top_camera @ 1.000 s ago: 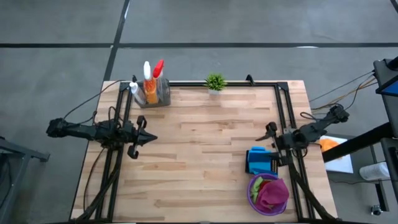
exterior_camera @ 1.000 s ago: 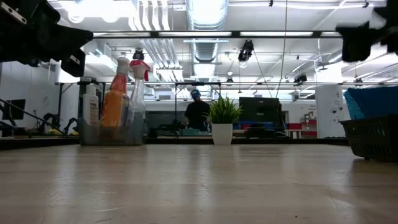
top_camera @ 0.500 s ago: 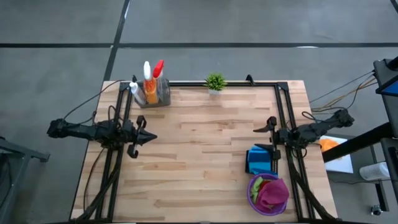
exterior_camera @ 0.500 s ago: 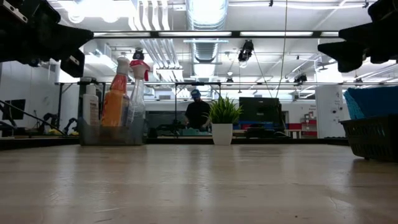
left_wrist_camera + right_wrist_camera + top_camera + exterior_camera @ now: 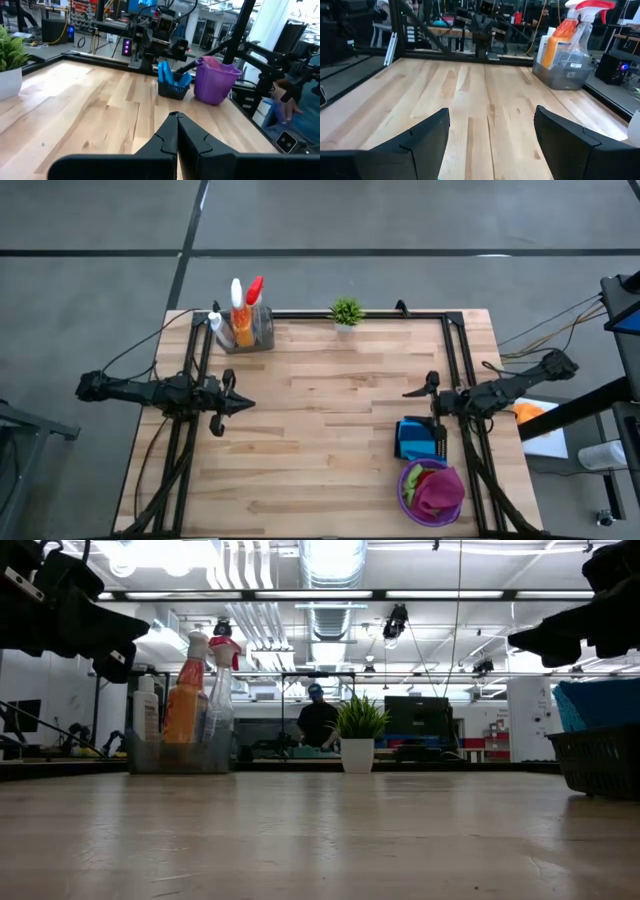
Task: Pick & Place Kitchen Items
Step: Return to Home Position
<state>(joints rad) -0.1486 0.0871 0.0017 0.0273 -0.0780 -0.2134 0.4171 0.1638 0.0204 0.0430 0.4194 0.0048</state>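
Wooden boards of the table (image 5: 330, 400) show bare between my two arms, and I see no loose item lying on them. Blue sponges (image 5: 412, 437) stand packed in the black bin (image 5: 441, 442) by the right edge. The cloths (image 5: 437, 490), magenta with a little green showing, fill the purple bucket (image 5: 404, 478) just beside that bin, in the corner on the same side. The bottles (image 5: 243, 308) stand upright together in the clear tub (image 5: 264, 334) at the far left corner. The small plant (image 5: 346, 311) sits along the far edge, apart from the tub.

My right pincer (image 5: 415, 388) hangs above the boards near the black bin, spread wide with nothing between its fingers. My left pincer (image 5: 236, 404) hovers over the left side of the table, pressed together on nothing and pointing across toward the bin and bucket.

By my reckoning the sorting is done: each kind of item is gathered in its own holder, and neither pincer carries anything. What seems left is only to bring both arms to rest. I cannot see down into the bucket or the bin from these views, so I cannot say how many pieces each one holds.
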